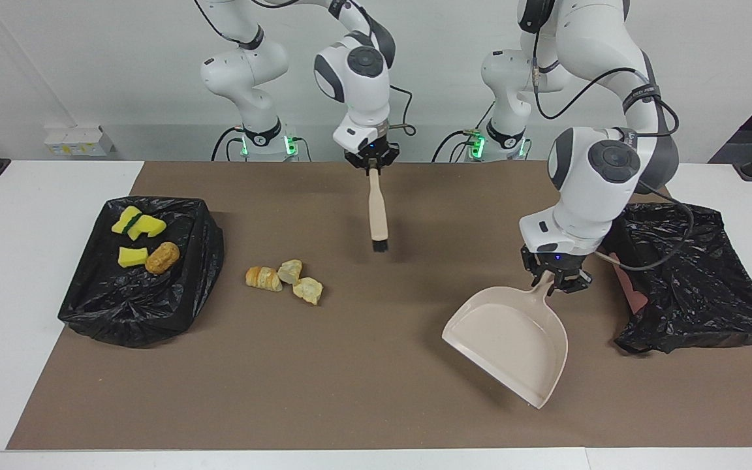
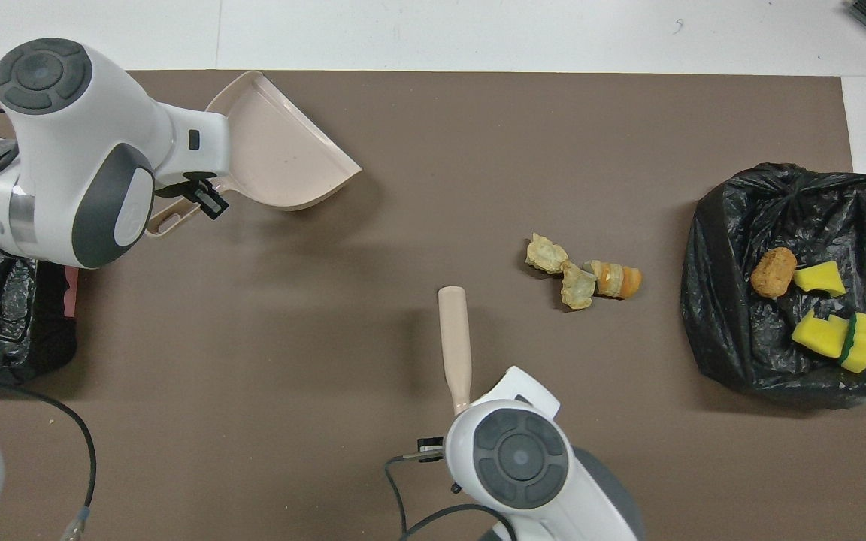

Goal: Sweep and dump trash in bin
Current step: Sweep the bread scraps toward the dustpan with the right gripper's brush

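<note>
Three bread pieces [image 1: 284, 279] lay on the desk beside the filled black bin [image 1: 141, 274], toward the right arm's end. Right claw [image 1: 372, 163] gripped the brush [image 1: 378, 212], nearer them; left claw [image 1: 555, 282] gripped the dustpan [image 1: 513, 339], well apart.

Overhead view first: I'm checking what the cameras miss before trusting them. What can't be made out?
- Overhead: left gripper hidden under its own wrist.
- Overhead: right gripper likewise.
- Overhead: bin at the left arm's end covered by the arm, cut by the edge.
- Facing: its inside hidden by bag folds.
</note>
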`<state>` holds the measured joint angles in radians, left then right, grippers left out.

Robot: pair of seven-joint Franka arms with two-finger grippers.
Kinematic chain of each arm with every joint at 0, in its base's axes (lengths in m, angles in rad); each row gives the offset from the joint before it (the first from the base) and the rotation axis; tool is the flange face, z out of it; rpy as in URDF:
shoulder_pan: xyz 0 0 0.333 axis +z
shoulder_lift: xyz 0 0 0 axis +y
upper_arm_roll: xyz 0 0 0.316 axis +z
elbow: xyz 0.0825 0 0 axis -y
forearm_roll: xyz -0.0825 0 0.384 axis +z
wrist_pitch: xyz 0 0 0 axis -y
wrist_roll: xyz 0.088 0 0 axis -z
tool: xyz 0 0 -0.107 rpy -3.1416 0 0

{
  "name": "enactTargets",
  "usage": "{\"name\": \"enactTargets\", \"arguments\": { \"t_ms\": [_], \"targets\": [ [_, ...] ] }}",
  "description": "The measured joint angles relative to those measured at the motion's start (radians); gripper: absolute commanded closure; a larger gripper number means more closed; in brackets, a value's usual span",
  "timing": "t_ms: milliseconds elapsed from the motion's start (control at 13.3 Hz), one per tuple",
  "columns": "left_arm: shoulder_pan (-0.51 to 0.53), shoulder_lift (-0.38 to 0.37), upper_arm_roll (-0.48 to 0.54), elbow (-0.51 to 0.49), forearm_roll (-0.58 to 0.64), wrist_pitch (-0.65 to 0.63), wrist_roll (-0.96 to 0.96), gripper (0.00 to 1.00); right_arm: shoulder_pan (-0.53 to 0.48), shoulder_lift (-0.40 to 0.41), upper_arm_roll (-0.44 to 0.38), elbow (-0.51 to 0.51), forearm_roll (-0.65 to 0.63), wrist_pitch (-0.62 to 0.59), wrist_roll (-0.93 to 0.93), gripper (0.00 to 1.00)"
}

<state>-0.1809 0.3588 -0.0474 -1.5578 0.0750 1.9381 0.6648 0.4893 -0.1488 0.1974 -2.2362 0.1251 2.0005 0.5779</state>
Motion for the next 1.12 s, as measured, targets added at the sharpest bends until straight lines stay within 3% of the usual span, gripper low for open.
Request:
{"name": "enactTargets", "arguments": {
  "t_ms": [300,450,749,1124],
  "targets": [
    [0.002,-0.019,-0.011,-0.062,-0.001,-0.006,0.308,1.0,-0.14,-0.014,-0.002,-0.007,-0.138,-0.061,-0.088,1.0],
    [-0.029,-0.035,-0.022,-0.114,-0.001,0.023,0.353,1.0,-0.231,-0.006,-0.004,-0.015,-0.199,-0.077,-0.169,1.0],
    [-0.16,-0.062,-0.028,-0.227,-0.001,0.114,0.349,1.0,-0.438,0.037,-0.007,-0.016,-0.351,-0.077,-0.369,1.0],
    [-0.311,-0.082,-0.028,-0.258,-0.001,0.12,0.196,1.0,-0.451,0.154,0.005,0.004,-0.419,-0.076,-0.386,1.0]
  ]
}}
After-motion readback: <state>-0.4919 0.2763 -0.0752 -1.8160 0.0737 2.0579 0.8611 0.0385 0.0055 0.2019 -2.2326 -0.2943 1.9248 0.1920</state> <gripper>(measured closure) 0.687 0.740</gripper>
